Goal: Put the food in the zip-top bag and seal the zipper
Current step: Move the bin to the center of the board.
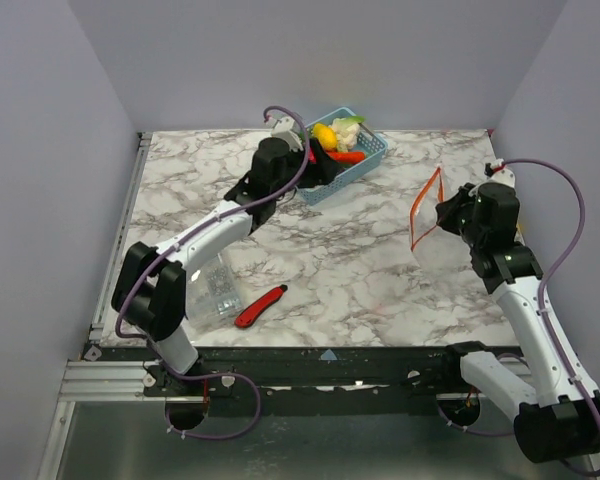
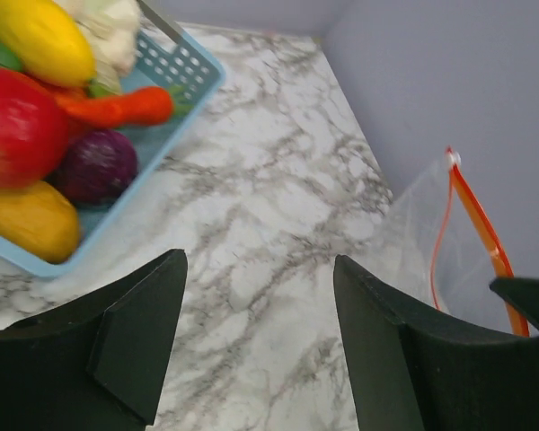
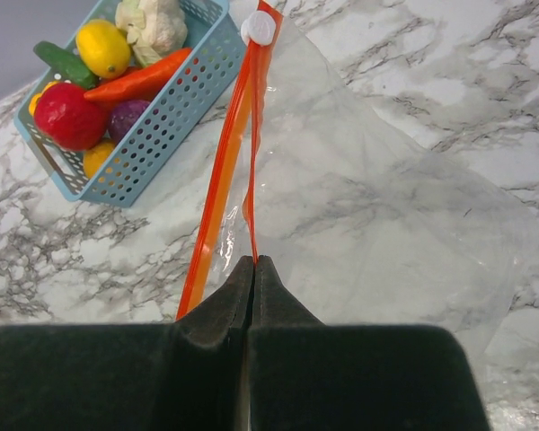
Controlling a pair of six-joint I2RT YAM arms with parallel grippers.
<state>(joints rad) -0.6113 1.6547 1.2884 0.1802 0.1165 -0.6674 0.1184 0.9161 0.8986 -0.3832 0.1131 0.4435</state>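
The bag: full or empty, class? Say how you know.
Empty: marble shows through the bag; the food lies in the basket.

The counter (image 1: pixel 360 250) is a white slab veined with grey marbling, walled on its left, far and right sides. A blue lattice basket (image 1: pixel 372 158) stands at the far edge, near the middle, set askew to that edge. At the near left, a clear ridged plastic box (image 1: pixel 212 290) lies partly under an arm, and a red utility knife (image 1: pixel 261 306) lies just to its right. On the right, a zip-top bag (image 1: pixel 427 235) stands raised, its lower part resting on the marble.
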